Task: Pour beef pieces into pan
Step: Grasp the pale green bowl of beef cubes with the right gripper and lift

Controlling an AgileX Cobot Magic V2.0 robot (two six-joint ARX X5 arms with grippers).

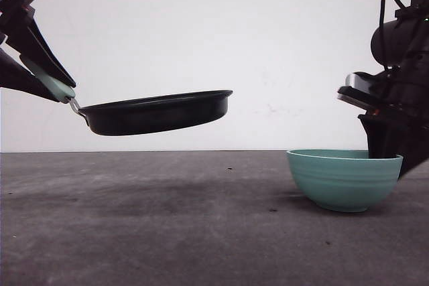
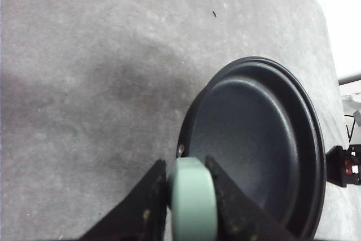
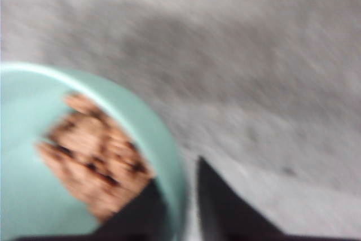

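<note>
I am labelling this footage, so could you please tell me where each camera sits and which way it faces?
Front view: low, facing forward across the table; both arms at the edges, pan lifted, bowl resting.
Left wrist view: on the left arm, looking down; left claw clamps the pan handle.
Right wrist view: on the right arm, blurred; right claw straddles the bowl rim, beef pieces inside.
Shared: the front and left wrist views both show the pan.

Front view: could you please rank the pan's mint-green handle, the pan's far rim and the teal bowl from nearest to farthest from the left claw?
1. Mint-green handle: held in the left claw, far left.
2. Far rim of the pan: mid-air, centre.
3. Teal bowl: on the table, right.
</note>
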